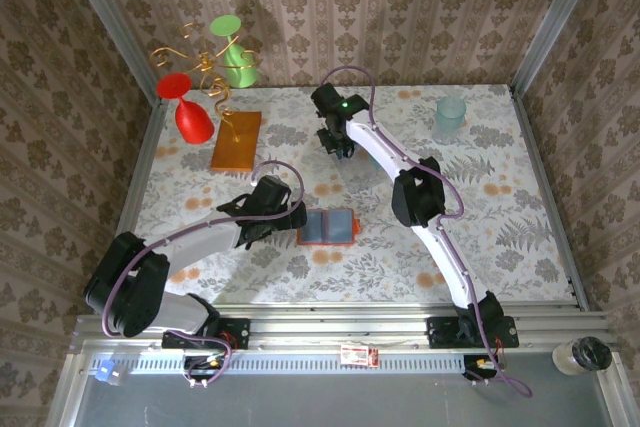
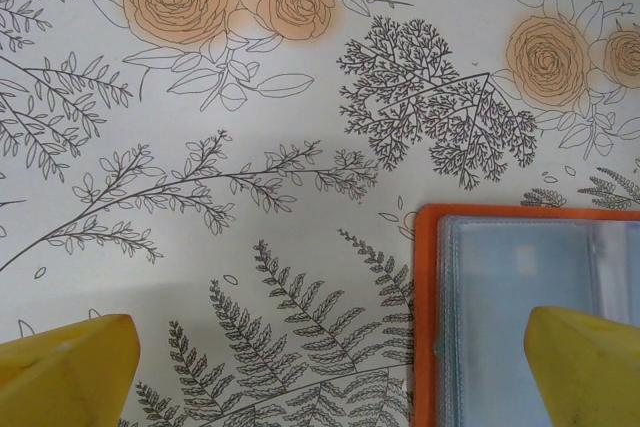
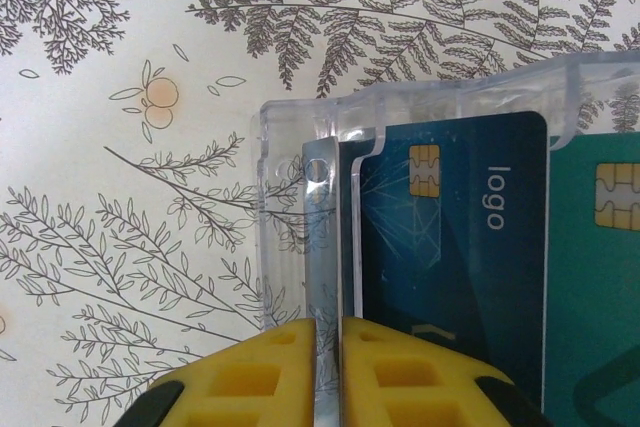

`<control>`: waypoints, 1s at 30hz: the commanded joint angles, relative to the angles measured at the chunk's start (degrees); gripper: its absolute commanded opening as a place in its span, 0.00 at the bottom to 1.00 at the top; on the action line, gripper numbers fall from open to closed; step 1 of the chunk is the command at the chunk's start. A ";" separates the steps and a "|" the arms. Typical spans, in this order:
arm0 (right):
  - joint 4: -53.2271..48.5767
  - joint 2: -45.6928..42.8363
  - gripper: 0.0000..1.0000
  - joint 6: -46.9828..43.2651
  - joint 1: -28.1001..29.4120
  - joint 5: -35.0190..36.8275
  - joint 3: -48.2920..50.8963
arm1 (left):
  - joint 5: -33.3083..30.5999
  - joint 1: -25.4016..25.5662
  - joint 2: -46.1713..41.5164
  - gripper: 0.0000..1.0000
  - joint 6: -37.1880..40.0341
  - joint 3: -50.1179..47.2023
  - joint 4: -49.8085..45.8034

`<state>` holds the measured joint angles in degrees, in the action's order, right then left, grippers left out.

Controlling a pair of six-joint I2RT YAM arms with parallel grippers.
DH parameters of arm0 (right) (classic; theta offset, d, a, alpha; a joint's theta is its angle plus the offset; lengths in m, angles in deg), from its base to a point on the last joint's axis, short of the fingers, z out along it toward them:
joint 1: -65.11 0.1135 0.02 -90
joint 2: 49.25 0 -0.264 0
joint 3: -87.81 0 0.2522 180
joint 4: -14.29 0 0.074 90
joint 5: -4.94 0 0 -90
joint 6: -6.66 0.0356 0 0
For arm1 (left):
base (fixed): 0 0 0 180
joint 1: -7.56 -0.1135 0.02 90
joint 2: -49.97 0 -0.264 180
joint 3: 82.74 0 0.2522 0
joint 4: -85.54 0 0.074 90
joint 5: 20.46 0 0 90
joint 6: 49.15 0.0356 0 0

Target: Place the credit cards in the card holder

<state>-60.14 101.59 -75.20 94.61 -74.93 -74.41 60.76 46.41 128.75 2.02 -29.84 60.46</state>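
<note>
The card holder [image 1: 327,228] lies open on the floral cloth, an orange wallet with grey-blue pockets facing up. My left gripper [image 1: 296,219] is at its left edge. In the left wrist view that gripper [image 2: 330,377] is open, and the wallet's [image 2: 520,307] left part lies between its yellow fingertips [image 2: 70,367]. My right gripper [image 1: 338,147] is at the back centre over a clear slotted rack [image 3: 290,147]. Here the right gripper [image 3: 327,347] is shut on a thin silvery strip [image 3: 320,237] seen edge-on; whether it is a card I cannot tell. Beside it are a dark blue credit card [image 3: 460,237] and a teal one [image 3: 595,277].
An orange-brown slab [image 1: 236,140] lies at the back left, with a gold wire stand [image 1: 205,72] rising from it and a red cup and a green cup hanging on the stand. A pale glass [image 1: 449,118] stands at the back right. Patterned walls enclose the table.
</note>
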 commanded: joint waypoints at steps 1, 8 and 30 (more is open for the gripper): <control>-1.48 0.22 0.12 0.84 -0.32 -0.29 -2.36 | 0.34 -0.36 -0.41 1.00 -0.27 -0.29 -0.84; -1.45 -0.53 0.02 0.94 -0.38 -1.47 -2.60 | 0.43 -0.09 -0.04 1.00 -0.32 -0.11 -0.73; -1.31 -17.05 0.00 3.99 0.99 -13.30 0.07 | -1.04 -0.12 -0.82 1.00 2.14 1.02 -2.99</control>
<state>-60.12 88.78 -72.62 94.95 -84.78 -74.98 60.72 46.41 128.75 2.35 -29.84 60.11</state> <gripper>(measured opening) 0.044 0.999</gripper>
